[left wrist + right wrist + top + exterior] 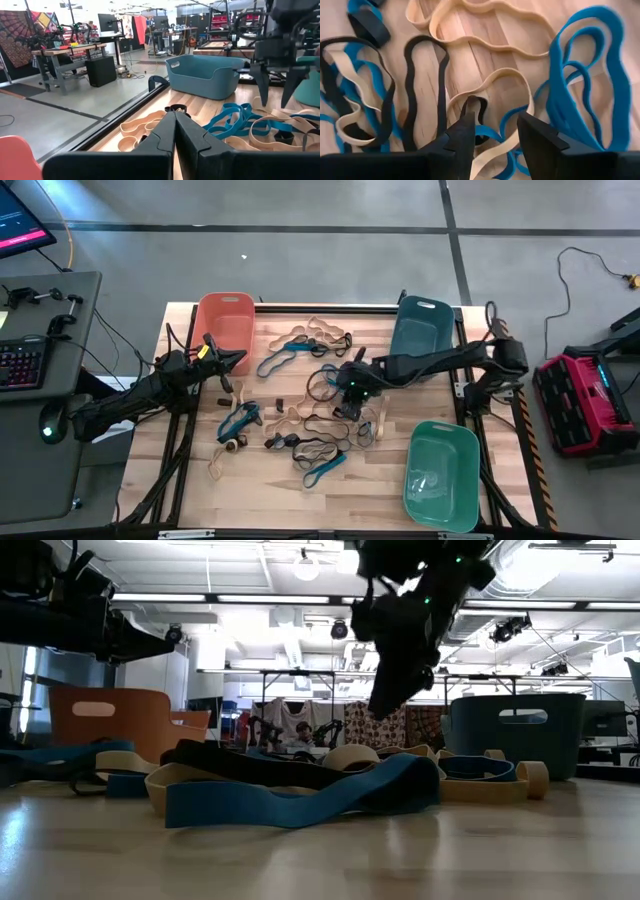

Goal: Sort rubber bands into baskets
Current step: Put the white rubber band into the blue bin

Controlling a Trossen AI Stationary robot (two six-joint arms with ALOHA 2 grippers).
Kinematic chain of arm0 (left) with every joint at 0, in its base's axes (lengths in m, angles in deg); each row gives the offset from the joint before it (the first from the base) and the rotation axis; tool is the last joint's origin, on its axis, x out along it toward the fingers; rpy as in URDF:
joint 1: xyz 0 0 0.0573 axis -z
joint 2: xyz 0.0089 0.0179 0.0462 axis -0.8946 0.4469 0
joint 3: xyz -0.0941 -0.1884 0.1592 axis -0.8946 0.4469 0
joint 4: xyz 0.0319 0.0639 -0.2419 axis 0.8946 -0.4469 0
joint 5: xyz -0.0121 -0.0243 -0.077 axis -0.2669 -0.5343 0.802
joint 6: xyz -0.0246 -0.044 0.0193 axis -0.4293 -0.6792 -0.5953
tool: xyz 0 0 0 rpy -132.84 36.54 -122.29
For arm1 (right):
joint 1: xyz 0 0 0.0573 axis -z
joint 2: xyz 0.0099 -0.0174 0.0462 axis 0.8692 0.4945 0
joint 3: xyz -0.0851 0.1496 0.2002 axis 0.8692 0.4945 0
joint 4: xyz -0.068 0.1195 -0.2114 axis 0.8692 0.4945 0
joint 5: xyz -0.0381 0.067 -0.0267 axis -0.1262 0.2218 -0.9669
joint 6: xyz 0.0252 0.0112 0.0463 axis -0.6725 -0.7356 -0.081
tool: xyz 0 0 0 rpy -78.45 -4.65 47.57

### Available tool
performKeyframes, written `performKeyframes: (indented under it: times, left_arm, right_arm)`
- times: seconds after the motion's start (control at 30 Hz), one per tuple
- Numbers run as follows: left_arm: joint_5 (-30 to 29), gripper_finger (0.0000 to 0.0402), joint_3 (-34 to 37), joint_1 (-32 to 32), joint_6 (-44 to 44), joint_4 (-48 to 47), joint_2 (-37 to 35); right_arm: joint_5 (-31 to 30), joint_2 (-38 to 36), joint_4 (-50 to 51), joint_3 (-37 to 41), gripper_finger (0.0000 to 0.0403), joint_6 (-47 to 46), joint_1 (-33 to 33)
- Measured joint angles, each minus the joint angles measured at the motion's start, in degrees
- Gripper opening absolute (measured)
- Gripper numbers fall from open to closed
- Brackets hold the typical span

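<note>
Right gripper (495, 131) parted over tangled rubber bands (485, 102); left gripper (175, 131) shut

Seen from above, two dark arms are reaching over a wooden table (180, 480) strewn with tan, blue and black rubber bands (300, 445). The right gripper (350, 385) is hovering over the central tangle; the left gripper (235, 360) is waiting beside the orange-salmon basket (225, 315). A dark teal basket (420, 325) and a green basket (440, 480) are sitting along the table's right side.
</note>
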State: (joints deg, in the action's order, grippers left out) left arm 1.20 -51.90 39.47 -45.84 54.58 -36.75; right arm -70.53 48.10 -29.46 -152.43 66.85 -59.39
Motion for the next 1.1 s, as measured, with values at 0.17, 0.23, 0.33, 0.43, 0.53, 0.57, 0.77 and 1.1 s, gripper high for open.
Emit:
performKeyframes:
  times: [0.17, 0.23, 0.33, 0.43, 0.53, 0.57, 0.77, 1.1]
  left_arm:
    - [-0.02, 0.0000, 0.00, 0.00, 0.29, 0.00, 0.00]
    - [-0.02, 0.0000, 0.00, 0.00, 0.28, 0.00, 0.00]
    - [-0.02, 0.0000, 0.00, 0.01, 0.26, 0.00, 0.00]
    - [-0.14, 0.0000, 0.00, 0.00, 0.75, 0.02, 0.00]
    - [-1.24, 0.0000, 0.00, 0.00, 0.86, 0.09, 0.01]
    - [-1.36, 0.0000, 0.00, 0.00, 0.89, 0.09, 0.00]
    - [-1.38, 0.0000, 0.00, 0.00, 1.09, 0.14, 0.00]
    - [-1.64, 0.0000, 0.00, 0.00, 2.80, 1.33, 0.00]
  right_arm:
    - [-0.02, 2.44, 0.25, -0.08, 0.0138, 0.10, 0.15]
    - [-0.08, 2.88, 0.49, -0.08, 0.0138, 0.43, 0.15]
    - [-1.25, 3.14, 0.75, -0.09, 0.0138, 1.45, 0.15]
    - [-1.86, 3.19, 1.64, -0.11, 0.0138, 1.45, 0.15]
    - [-2.30, 3.19, 1.72, -0.11, 0.0138, 1.45, 0.15]
    - [-2.52, 3.19, 1.74, -0.11, 0.0138, 1.47, 0.15]
    - [-2.66, 3.19, 1.74, -0.11, 0.0138, 3.61, 0.77]
    - [-1.13, 3.19, 3.30, -1.93, 0.0138, 8.21, 4.37]
